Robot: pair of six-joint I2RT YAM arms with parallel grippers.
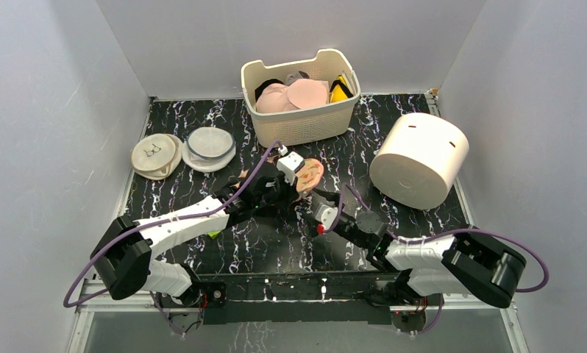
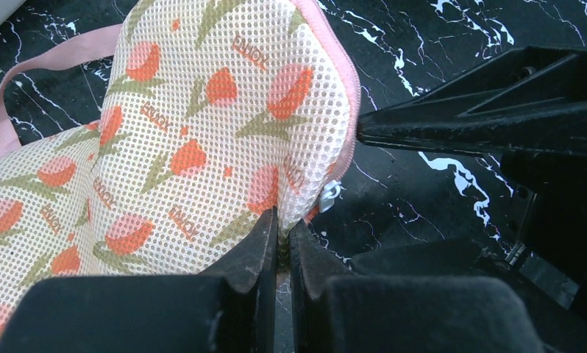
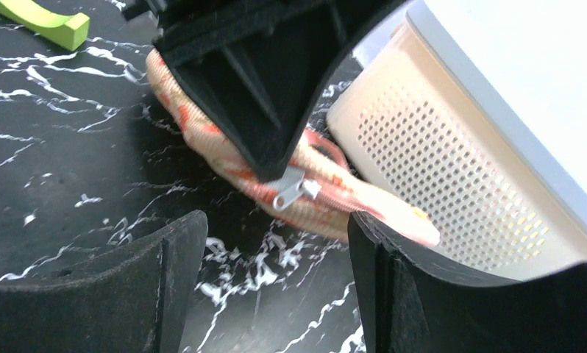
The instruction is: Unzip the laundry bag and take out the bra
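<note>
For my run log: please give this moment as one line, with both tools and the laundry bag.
left tool: shut on laundry bag edge | right tool: open, facing zipper pull, not gripping it

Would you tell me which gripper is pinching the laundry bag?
The left gripper: its jaws are shut on the edge of the laundry bag, while the right gripper stands open.

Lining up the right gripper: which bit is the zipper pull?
Find the cream basket at the back of the table; just in front is the peach printed laundry bag, pinched at its edge by the left gripper. The zipper pull is the small silvery tab on its pink edging, the only shiny piece there.
</note>
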